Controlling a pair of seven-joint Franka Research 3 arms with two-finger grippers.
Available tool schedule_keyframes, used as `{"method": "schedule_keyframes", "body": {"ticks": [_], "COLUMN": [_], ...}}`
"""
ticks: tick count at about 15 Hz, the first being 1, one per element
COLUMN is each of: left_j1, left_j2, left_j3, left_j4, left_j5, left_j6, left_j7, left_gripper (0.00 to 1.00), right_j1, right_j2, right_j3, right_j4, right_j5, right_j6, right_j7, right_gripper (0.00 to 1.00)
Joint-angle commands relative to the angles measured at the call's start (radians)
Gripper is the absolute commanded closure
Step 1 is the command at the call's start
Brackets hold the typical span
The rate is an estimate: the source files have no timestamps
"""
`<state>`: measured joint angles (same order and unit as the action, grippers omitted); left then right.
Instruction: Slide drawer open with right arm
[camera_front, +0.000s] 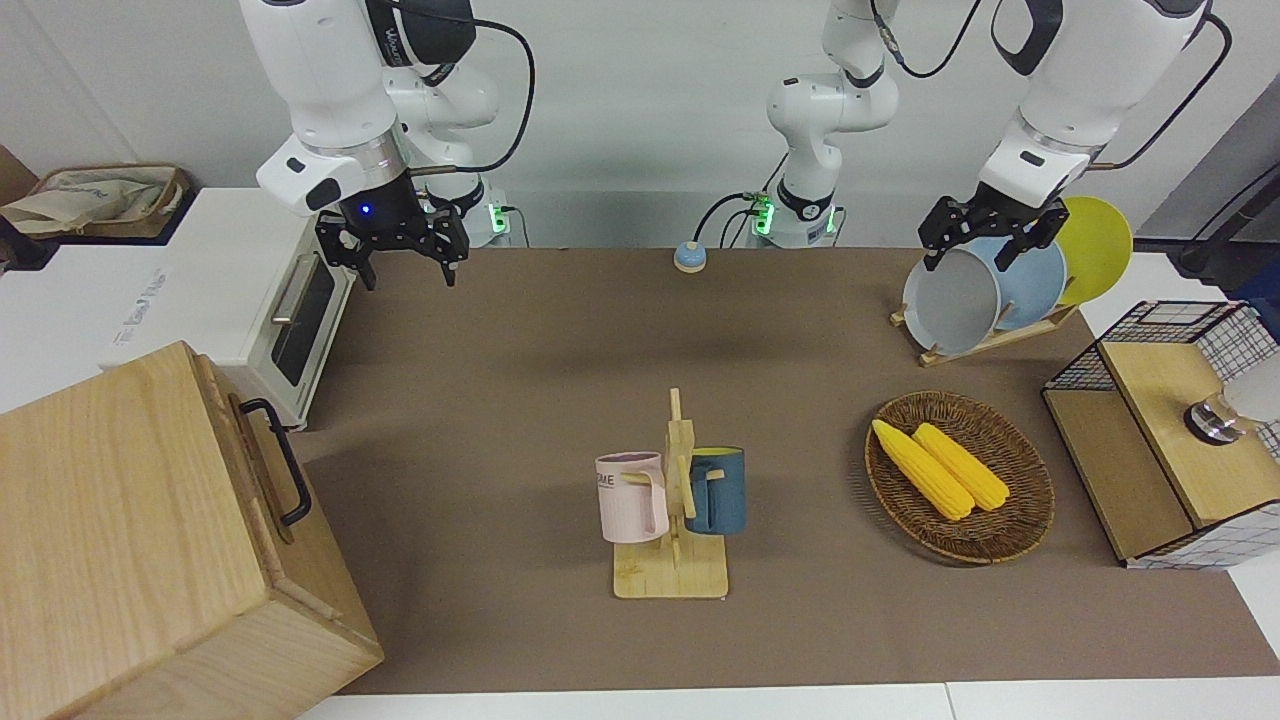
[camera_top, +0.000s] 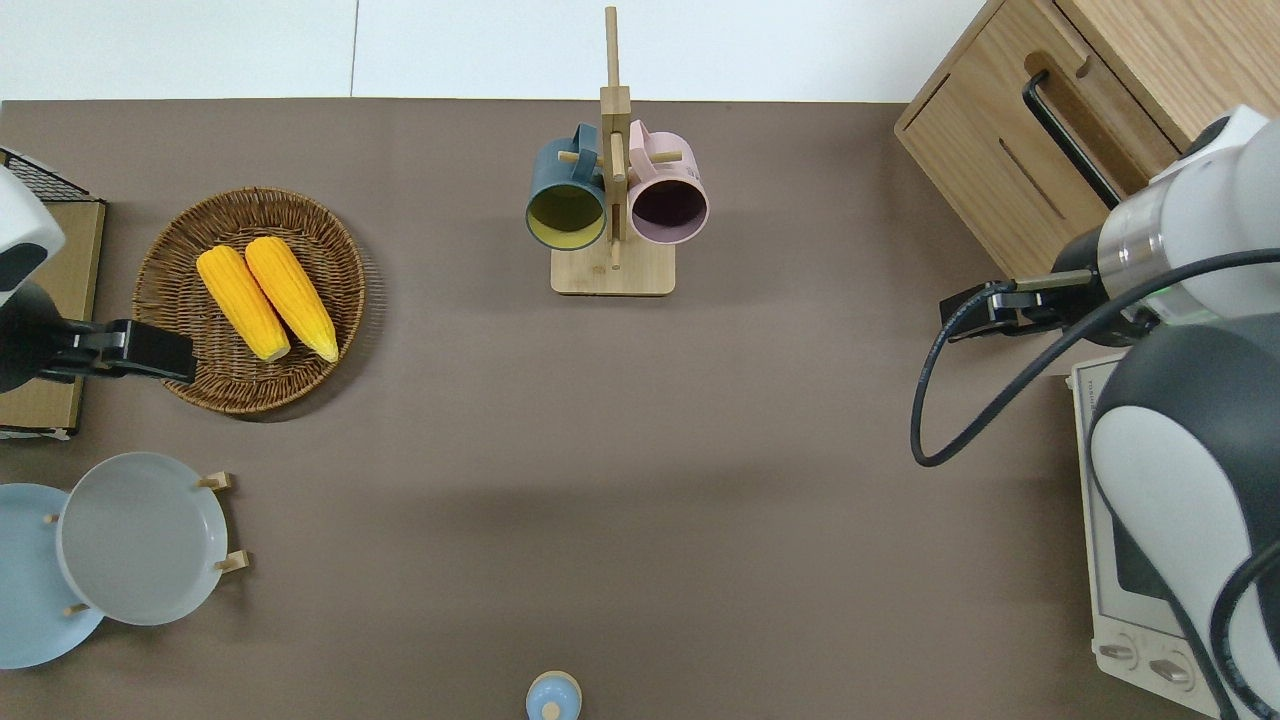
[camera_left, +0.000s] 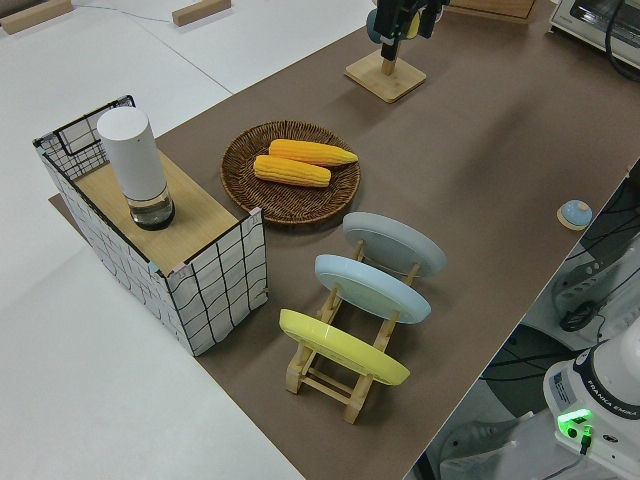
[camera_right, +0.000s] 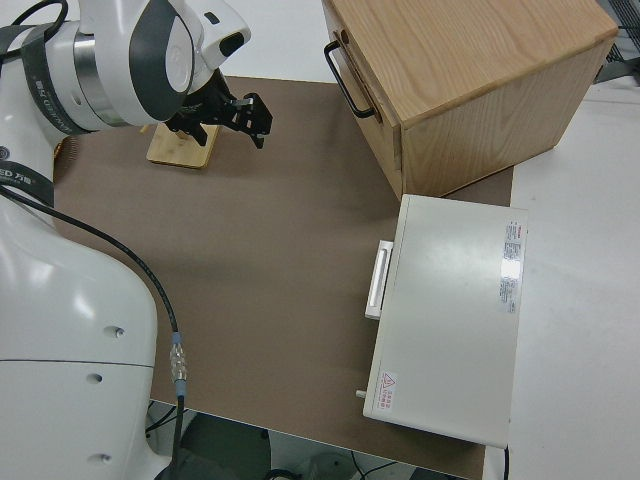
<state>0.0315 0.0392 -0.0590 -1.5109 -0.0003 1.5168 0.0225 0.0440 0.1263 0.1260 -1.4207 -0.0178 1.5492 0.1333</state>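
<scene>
Right gripper hangs in the air with fingers spread, nothing between them, blue light on at the wrist. Overhead puts it over bare mat, near the corner of the wood box and just off the oven (most of it sits under the arm's own wrist in that view). Not touching the handle.

Left gripper is parked; its fingers stand open.

Drawer: shut, its front flush with the box face. Pale wood panel, black bar handle across it, a notch cut in the edge by the handle's end. The box sits at the right arm's end of the table, farther from the robots than the oven. A thin slot shows lower on the same face.

Counts:
- 2 arms
- 1 oven, white, door closed
- 1 mug tree mid-table with 2 mugs, pink and blue
- 1 basket with 2 corn cobs
- 1 plate rack with 3 plates: grey, light blue, yellow
- 1 wire cabinet with a white cylinder on top
- 1 small blue knob at the robots' edge of the mat

Cut off: the box by the frame edge in every view, the oven's end in overhead, the blue plate in overhead.
</scene>
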Motion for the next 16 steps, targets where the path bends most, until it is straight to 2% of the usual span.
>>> {"method": "schedule_keyframes", "body": {"ticks": [1,3,10,14,16], "left_j1": [0.005,0.005,0.005,0.005,0.005], "left_j2": [0.011,0.011,0.011,0.011,0.011], "left_j3": [-0.007,-0.007,-0.007,-0.007,-0.007], "left_j4": [0.024,0.024,0.024,0.026,0.024], "left_j5": [0.017,0.017,0.017,0.017,0.017], "left_j6": [-0.02,-0.02,-0.02,-0.02,-0.02], "left_j7": [0.01,0.01,0.01,0.01,0.01], "left_gripper": [0.01,0.01,0.01,0.01,0.01], "right_j1": [-0.009,-0.024,-0.01,-0.006,0.011], "right_j2": [0.015,0.018,0.029,0.03,0.047], "right_j3": [0.003,0.003,-0.002,0.006,0.015], "right_j4": [0.014,0.016,0.016,0.017,0.037], "right_j5": [0.013,0.022,0.007,-0.097,-0.148], "right_j6": [-0.011,-0.006,0.003,0.005,0.005], "right_j7": [-0.001,0.002,0.003,-0.003,-0.004], "right_gripper": [0.013,0.015,0.017,0.017,0.017]}}
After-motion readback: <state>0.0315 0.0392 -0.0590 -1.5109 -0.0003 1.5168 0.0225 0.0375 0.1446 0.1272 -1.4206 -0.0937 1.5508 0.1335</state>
